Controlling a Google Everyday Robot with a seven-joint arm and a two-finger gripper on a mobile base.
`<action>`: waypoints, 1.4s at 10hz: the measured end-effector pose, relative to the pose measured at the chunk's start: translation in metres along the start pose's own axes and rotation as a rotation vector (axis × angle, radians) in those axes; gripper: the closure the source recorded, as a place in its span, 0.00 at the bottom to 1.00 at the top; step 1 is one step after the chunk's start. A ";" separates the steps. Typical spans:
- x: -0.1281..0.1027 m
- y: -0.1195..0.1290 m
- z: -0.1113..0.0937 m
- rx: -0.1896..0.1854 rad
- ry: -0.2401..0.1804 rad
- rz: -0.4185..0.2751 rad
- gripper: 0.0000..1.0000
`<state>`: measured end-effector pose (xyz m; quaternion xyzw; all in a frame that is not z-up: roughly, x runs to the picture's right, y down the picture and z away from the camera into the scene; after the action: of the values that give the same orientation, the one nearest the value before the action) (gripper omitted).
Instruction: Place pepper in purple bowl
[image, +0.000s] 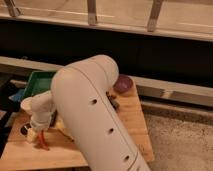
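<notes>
Barely begun, by the look of things: nothing delivered yet. At the far left corner of the desk (132, 119), a green tray (40, 82). Toward the left front corner, the gripper (39, 133), low over the wood and right at the pepper (43, 143), touching it or very nearly; open or closed around it, impossible to tell. Close beside, a pale yellow item (31, 136). Across the middle, the bulky white arm (95, 120), hiding much of the surface. At the far right corner, the purple bowl (123, 83), well apart from the pepper and holding none of it. Left to do, presumably: secure the pepper, lift, carry rightward to that corner, release over the bowl.
</notes>
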<state>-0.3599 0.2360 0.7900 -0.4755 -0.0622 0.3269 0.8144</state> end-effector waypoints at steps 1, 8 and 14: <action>0.001 0.000 -0.001 0.000 0.003 0.000 0.36; 0.003 0.000 0.019 -0.019 0.003 0.008 0.98; 0.001 -0.003 -0.027 -0.068 -0.145 -0.031 1.00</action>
<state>-0.3468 0.2154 0.7781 -0.4771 -0.1394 0.3455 0.7960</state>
